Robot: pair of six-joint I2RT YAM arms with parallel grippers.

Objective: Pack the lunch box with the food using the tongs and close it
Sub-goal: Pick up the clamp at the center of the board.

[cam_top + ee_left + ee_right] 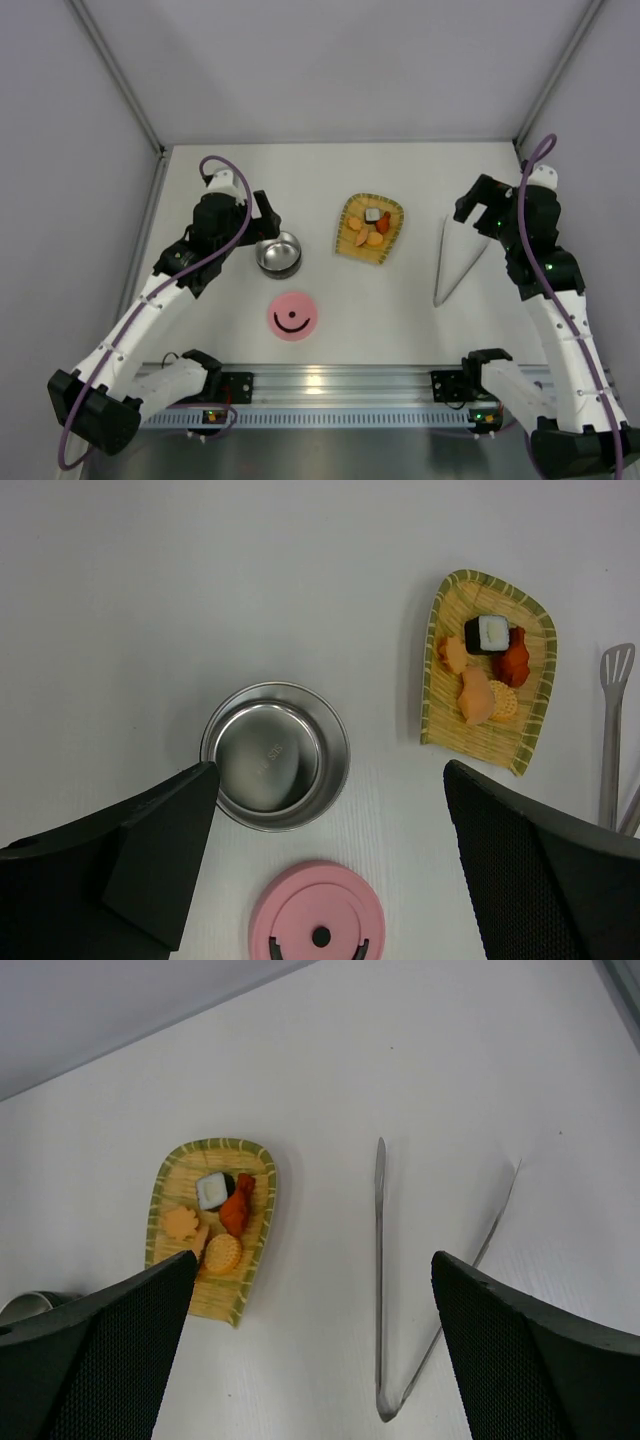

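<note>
The lunch box (pixel 279 254) (pixel 275 755) is a shiny steel bowl, upright and with nothing in it. Its pink lid (pixel 293 315) (pixel 316 915) lies flat beside it, toward the arms. Several pieces of food (pixel 371 228) (pixel 485 665) (pixel 215 1225) sit on a yellow woven tray. The pale V-shaped tongs (pixel 455 260) (pixel 612 740) (pixel 380 1280) lie on the table right of the tray. My left gripper (pixel 264 216) (pixel 330 770) hovers open above the bowl. My right gripper (pixel 470 205) (pixel 313 1257) hangs open above the tongs, holding nothing.
The yellow woven tray (pixel 393 207) (pixel 432 700) (pixel 155 1210) lies between bowl and tongs. Grey walls close the table at the left, back and right. A metal rail (pixel 320 385) with both arm bases runs along the near edge.
</note>
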